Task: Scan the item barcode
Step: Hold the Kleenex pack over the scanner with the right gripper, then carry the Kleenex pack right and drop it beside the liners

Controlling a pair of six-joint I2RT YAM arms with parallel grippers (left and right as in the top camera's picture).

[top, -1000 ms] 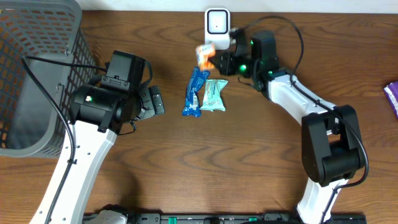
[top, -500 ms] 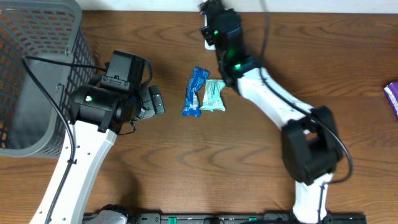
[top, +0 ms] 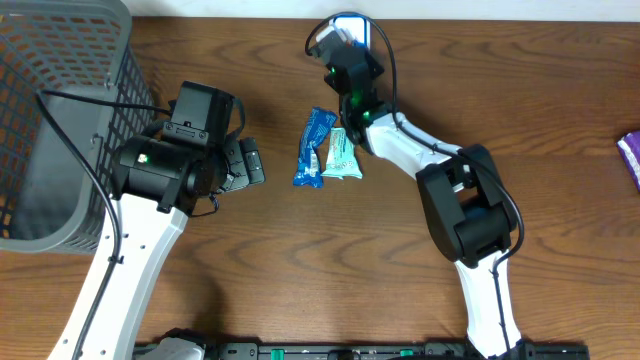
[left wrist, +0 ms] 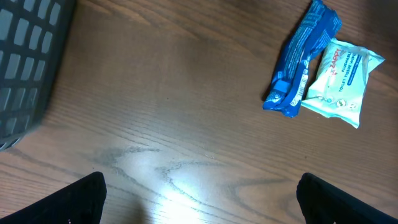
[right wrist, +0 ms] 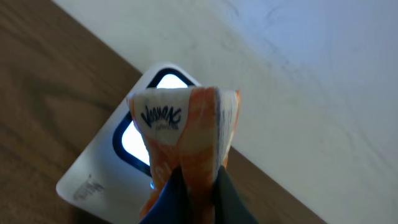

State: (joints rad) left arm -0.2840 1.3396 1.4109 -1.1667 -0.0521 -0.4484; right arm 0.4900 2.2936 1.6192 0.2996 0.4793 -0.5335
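In the right wrist view my right gripper (right wrist: 199,190) is shut on an orange-and-white tissue packet (right wrist: 185,127), held upright close in front of the white barcode scanner (right wrist: 102,171), whose window glows. From overhead the right gripper (top: 335,52) sits at the back middle of the table, covering most of the scanner (top: 352,22); the packet is hard to make out there. My left gripper (top: 250,165) is held well above the table at the left, wide open with nothing between its fingers (left wrist: 84,199).
A blue packet (top: 313,148) and a pale green tissue pack (top: 343,155) lie side by side mid-table, also in the left wrist view as the blue packet (left wrist: 301,62) and tissue pack (left wrist: 339,78). A grey basket (top: 50,120) fills the far left. A purple item (top: 630,158) lies at the right edge.
The right arm has turned and moved toward the back of the table, carrying the packet over the scanner. The left arm has not moved.
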